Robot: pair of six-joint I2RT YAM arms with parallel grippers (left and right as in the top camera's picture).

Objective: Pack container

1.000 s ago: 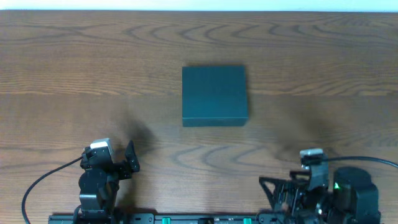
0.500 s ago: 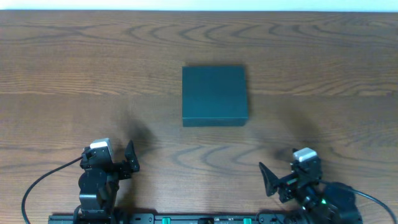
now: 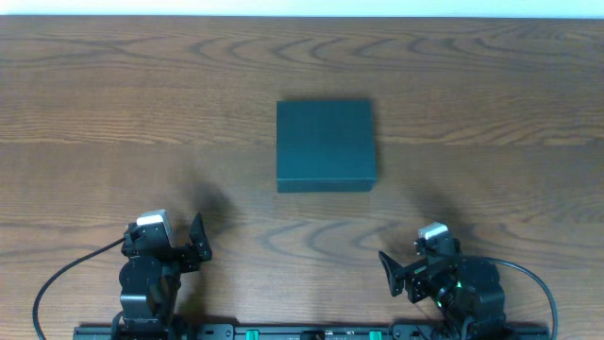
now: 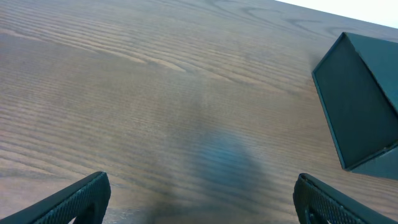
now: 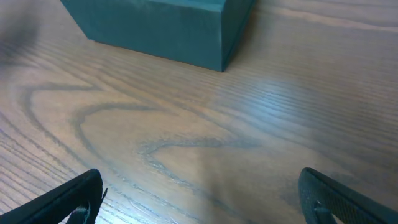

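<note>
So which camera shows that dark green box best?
Overhead: the whole container shows, closed, all four edges visible. The left wrist view catches only part of it at the right edge; the right wrist view, mostly one side.

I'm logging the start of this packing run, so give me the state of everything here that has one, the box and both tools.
container: lid shut, lying flat on the table, nothing gripping it.
left tool: open, empty, apart from the container.
right tool: open, empty, apart from the container.
</note>
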